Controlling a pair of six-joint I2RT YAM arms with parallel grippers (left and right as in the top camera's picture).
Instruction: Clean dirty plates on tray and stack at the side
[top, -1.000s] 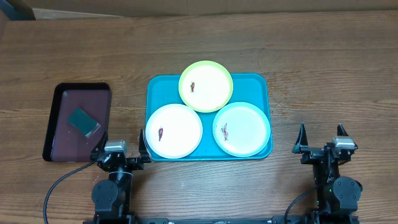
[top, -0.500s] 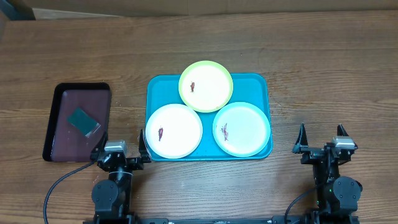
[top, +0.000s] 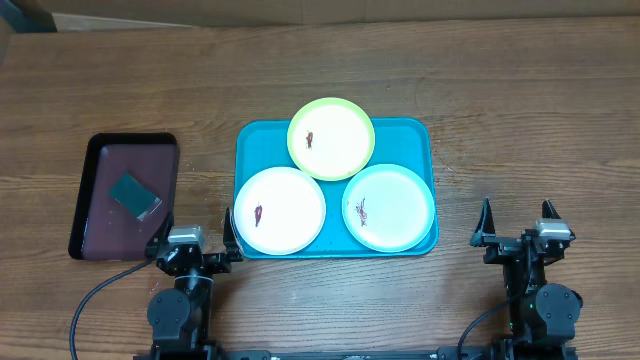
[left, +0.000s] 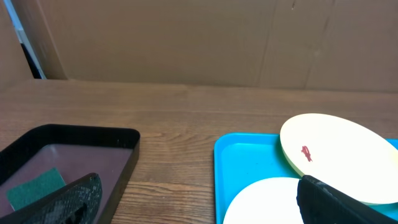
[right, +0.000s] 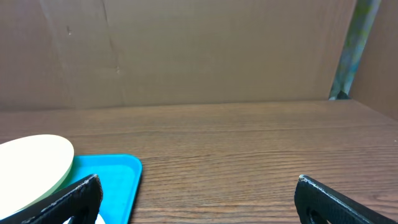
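Nearest the robot, 2 black grippers are held well above the wood-grain desk (top: 520, 110). The left gripper (top: 193, 230) is just off the tray's near-left corner; the right gripper (top: 518, 218) is off to the right, apart from the tray. Both have fingers spread wide w/ nothing btwn them, nothing held. In the wrist views the fingers look matte black and grainy

Next out is the tray (top: 248, 140): 1 big turquoise plastic rect w/ rounded corners and a raised rim, glossy, mid-desk. On it are 3 round plates w/ smooth white centres. The white-rimmed plate (top: 280, 210) is near-left and the pale aqua-rimmed plate (top: 389, 207) near-right. The lime-rimmed plate (top: 331, 138) is at the far edge, poking past the tray's far rim and lapping over the edges of the other 2. Ea plate carries 1 small dark red smear

Left of the tray and apart from it is 1 smaller dark maroon tray (top: 100, 225), a black-rimmed rect w/ rounded corners. 1 dark green square pad (top: 134, 195) lies in it, turned at an angle

Farthest back, in the wrist views, a flat brown cardboard wall (left: 186, 43) stands behind the desk
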